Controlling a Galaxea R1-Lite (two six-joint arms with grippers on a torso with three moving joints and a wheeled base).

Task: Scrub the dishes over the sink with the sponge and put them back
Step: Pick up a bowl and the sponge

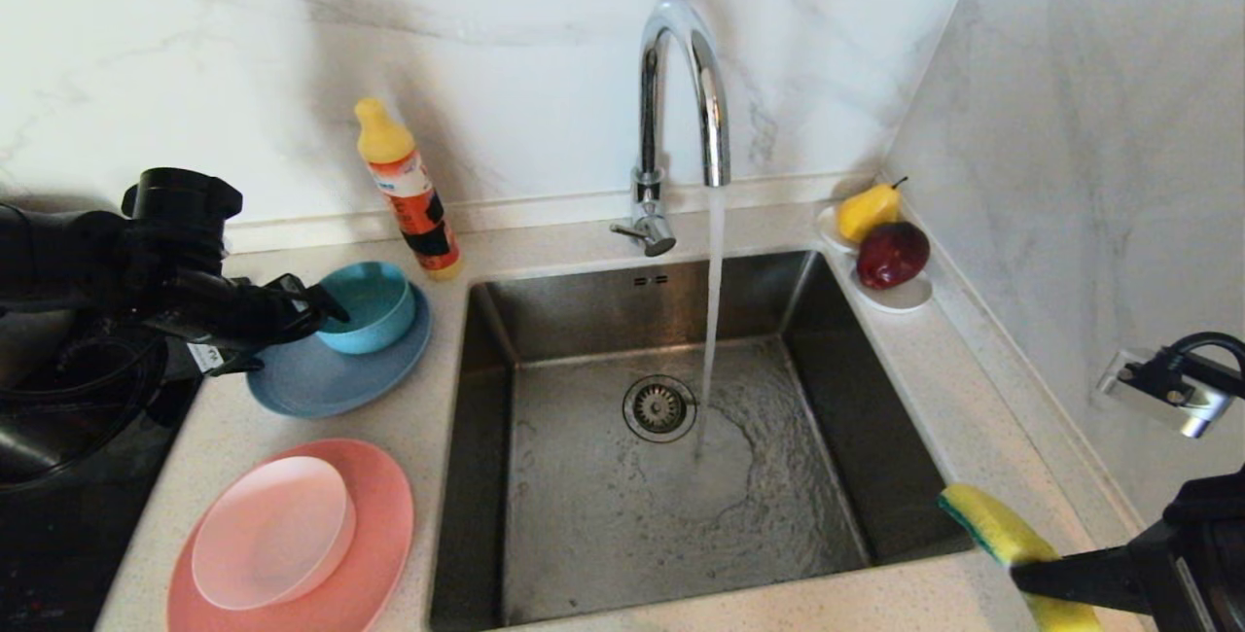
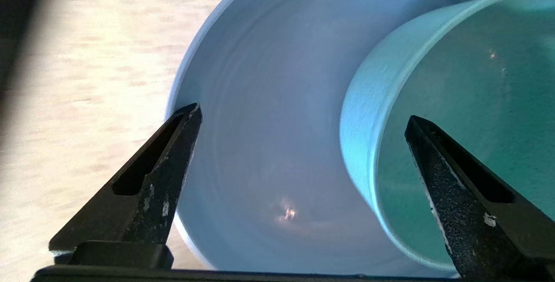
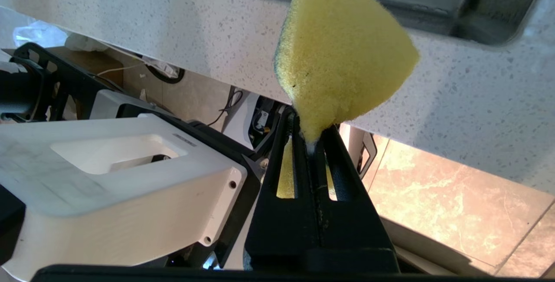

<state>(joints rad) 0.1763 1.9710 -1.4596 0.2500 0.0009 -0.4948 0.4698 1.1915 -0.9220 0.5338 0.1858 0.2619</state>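
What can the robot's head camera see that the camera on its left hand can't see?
Only the head view shows the sink with water running from the faucet, the pink bowl on the pink plate, the detergent bottle, the fruit dish, and the right gripper squeezing the sponge. Only the left wrist view shows the left gripper's fingers spread wide, one on each side of the bowl's rim. Both show the teal bowl sitting on the grey-blue plate.

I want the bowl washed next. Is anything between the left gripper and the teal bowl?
Nothing visible. The left gripper is at the teal bowl, open, one jaw over the bowl's inside, the other over the grey-blue plate beneath.
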